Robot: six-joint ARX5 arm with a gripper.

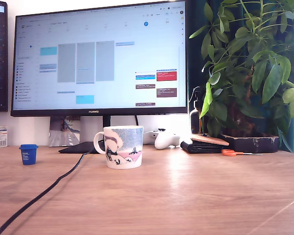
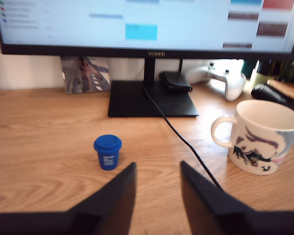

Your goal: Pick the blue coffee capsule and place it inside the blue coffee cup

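Nearest the wrist camera, the gripper (image 2: 157,196) hangs with its two dark jaws apart and nothing between them. Just beyond stands the blue coffee capsule (image 2: 107,152), upright on the wooden desk (image 2: 39,147), rim uppermost, well apart from the blue coffee cup (image 2: 258,138). It looks light, stiff and smooth; a hold across the tapered body below the rim seems safest against slipping.

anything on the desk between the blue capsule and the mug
A black cable crosses the desk between capsule and mug, in both views.
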